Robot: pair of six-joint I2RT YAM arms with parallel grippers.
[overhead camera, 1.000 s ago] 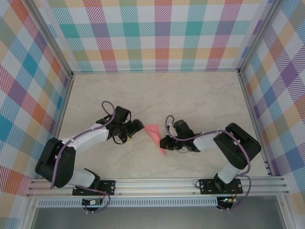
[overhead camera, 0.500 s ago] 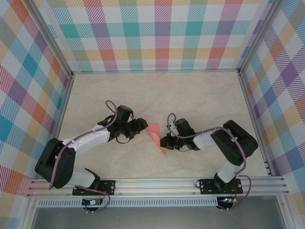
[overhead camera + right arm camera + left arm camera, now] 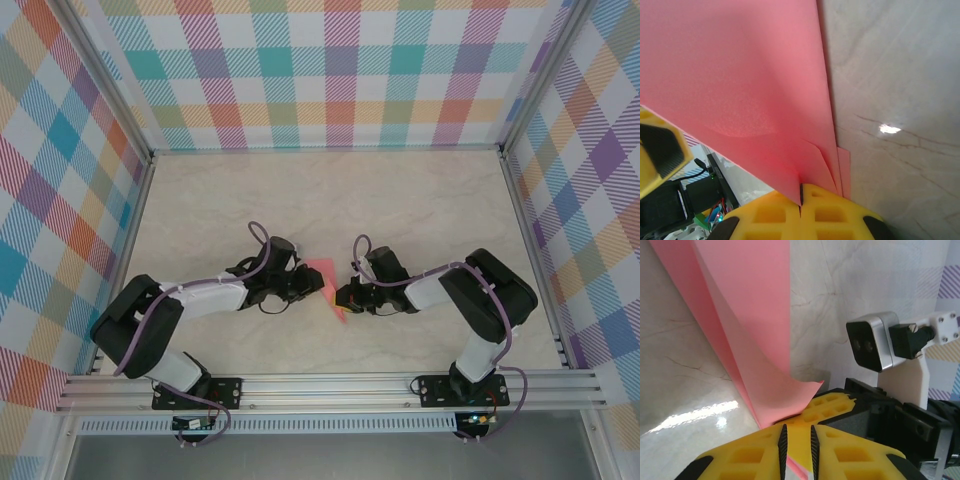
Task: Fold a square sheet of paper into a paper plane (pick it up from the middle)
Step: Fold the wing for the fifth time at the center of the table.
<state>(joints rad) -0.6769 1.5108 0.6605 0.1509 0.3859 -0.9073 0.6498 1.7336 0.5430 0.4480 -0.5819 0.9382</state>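
Observation:
The paper plane [image 3: 324,274] is a salmon-pink folded sheet resting on the marble table between the two arms. My right gripper [image 3: 341,297] is shut on its lower folded edge; in the right wrist view the paper [image 3: 740,75] rises from the pinched yellow pads [image 3: 801,189]. My left gripper [image 3: 313,284] has come up against the sheet from the left. In the left wrist view its jaws [image 3: 797,429] stand a narrow gap apart, with a strip of the pink paper [image 3: 750,315] running into that gap. The right gripper's yellow finger [image 3: 829,407] sits just beyond.
Plaid walls [image 3: 320,70] enclose the marble table [image 3: 330,200] on three sides, and an aluminium rail [image 3: 330,385] runs along the near edge. The right wrist camera housing [image 3: 871,342] is close to my left fingers. Free table lies behind the arms.
My left arm has reached to the right up to the paper, and its jaws have narrowed from wide to a slim gap. The right gripper has kept its grip and place.

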